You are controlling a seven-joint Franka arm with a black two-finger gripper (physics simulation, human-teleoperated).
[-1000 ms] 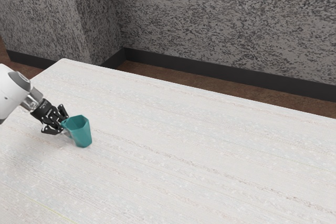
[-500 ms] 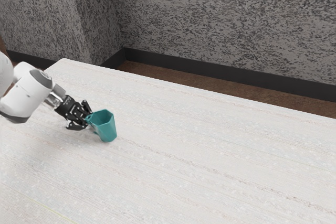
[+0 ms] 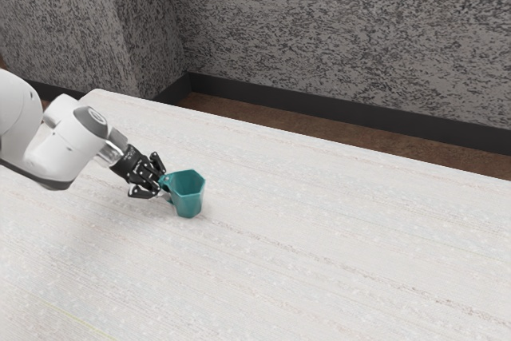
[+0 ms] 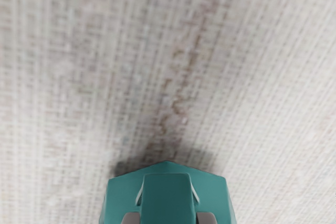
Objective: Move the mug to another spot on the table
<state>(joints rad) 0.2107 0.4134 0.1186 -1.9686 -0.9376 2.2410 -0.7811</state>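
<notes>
Four kinds of thing, one of each: one teal faceted mug and one pale wood-grained table. One white robot arm ends in one black two-finger gripper.

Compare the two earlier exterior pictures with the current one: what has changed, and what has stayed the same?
The mug has travelled across the table toward the exterior view's right, taken along by the gripper as the arm reached further out. Nothing was picked up or released: the jaws stay closed on the mug's handle side throughout. The mug remains open end up, close to the tabletop.
</notes>
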